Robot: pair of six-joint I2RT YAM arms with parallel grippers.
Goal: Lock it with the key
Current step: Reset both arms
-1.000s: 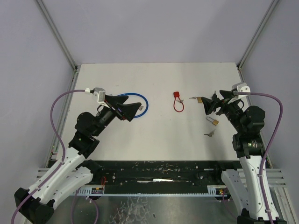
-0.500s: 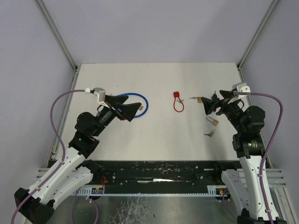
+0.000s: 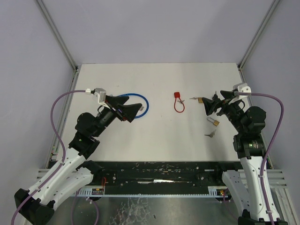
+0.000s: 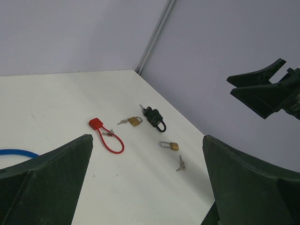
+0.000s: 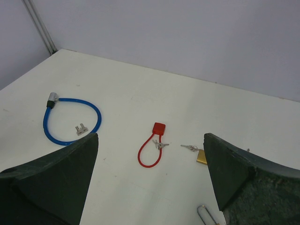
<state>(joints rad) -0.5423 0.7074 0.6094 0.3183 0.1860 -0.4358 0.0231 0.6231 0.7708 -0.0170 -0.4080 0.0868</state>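
A red cable lock [image 3: 178, 102] with keys on its loop lies mid-table; it also shows in the right wrist view [image 5: 152, 146] and the left wrist view [image 4: 106, 134]. A small brass padlock [image 3: 200, 100] with a key lies to its right. A black padlock [image 4: 155, 118] shows fully only in the left wrist view. A long-shackle brass padlock [image 3: 213, 122] and loose keys [image 3: 209, 134] lie nearer. My left gripper [image 3: 133, 111] is open and empty above the blue cable. My right gripper [image 3: 210, 106] is open and empty above the padlocks.
A blue cable lock [image 3: 138, 104] forms a loop at the left, with a small key pair [image 5: 81, 129] inside it. Grey walls and corner posts enclose the white table [image 3: 159, 79]. The black rail runs along the near edge.
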